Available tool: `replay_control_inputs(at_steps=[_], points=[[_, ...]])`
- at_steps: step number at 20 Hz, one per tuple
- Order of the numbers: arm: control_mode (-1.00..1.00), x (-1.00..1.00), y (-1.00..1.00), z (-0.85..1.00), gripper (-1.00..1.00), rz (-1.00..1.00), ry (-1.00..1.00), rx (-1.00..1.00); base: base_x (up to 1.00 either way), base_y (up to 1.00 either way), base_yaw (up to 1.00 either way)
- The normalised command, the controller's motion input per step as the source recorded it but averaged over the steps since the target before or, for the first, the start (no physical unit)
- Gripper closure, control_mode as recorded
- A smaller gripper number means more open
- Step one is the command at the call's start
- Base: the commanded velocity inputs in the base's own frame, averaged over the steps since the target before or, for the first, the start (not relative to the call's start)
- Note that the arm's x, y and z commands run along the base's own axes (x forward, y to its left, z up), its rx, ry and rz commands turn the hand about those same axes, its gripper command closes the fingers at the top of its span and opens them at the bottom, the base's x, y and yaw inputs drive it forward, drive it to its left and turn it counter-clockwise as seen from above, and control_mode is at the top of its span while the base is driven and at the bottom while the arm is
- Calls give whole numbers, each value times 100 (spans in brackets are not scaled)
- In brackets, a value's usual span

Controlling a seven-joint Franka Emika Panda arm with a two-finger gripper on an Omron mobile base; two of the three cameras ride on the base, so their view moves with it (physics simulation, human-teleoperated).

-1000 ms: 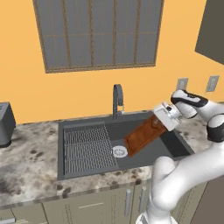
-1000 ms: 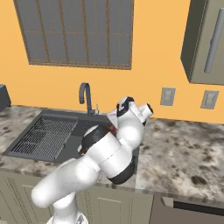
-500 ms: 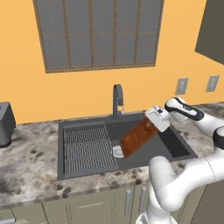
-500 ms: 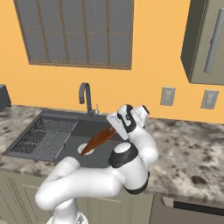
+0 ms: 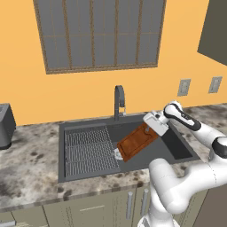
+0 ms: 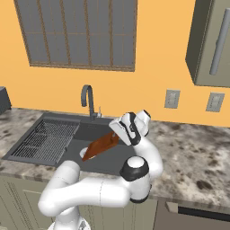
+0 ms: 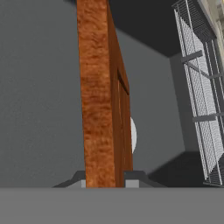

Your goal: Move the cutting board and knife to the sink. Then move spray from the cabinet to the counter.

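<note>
Change since earlier frame: the white arm has swung lower over the basin, and the board's far end now sits down near the drain instead of hanging higher above it.
Tool (image 5: pixel 150 126): two-finger tool on the white arm, above the right half of the basin; its dark fingertips (image 7: pixel 135 176) sit against both faces of the board's upper end, grasping it.
Cutting board (image 5: pixel 136 142): flat rectangular reddish-brown wooden board with a groove around its edge, held by one short end and slanting down to the left inside the basin; lower end at the round pale drain (image 5: pixel 118 154); whether it touches the basin floor cannot be told. From the hand camera it is seen edge-on (image 7: pixel 99 96), running away from the fingers.
Sink (image 5: pixel 177 148): dark grey rectangular recessed basin set in the surface.
Drain rack (image 5: pixel 88 148): ribbed grey section filling the basin's left part, just beside the board's lower end.
Faucet (image 5: pixel 119 99): curved grey spout at the back rim, behind the board.
Surface (image 5: pixel 26 164): grey-and-brown speckled stone worktop around the basin.
Wall: orange, with a dark grey window (image 5: pixel 97 33) above the faucet.
</note>
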Motion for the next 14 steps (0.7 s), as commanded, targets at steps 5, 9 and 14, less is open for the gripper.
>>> replay_control_inputs(at_steps=[5,9,14], points=[[-100,-7,22,-30,100,3,0,-5,0,0,0],[-100,-2,23,-26,100,1,0,-6,0,0,0],[-100,-6,35,-29,-100,0,3,-10,0,0,0]])
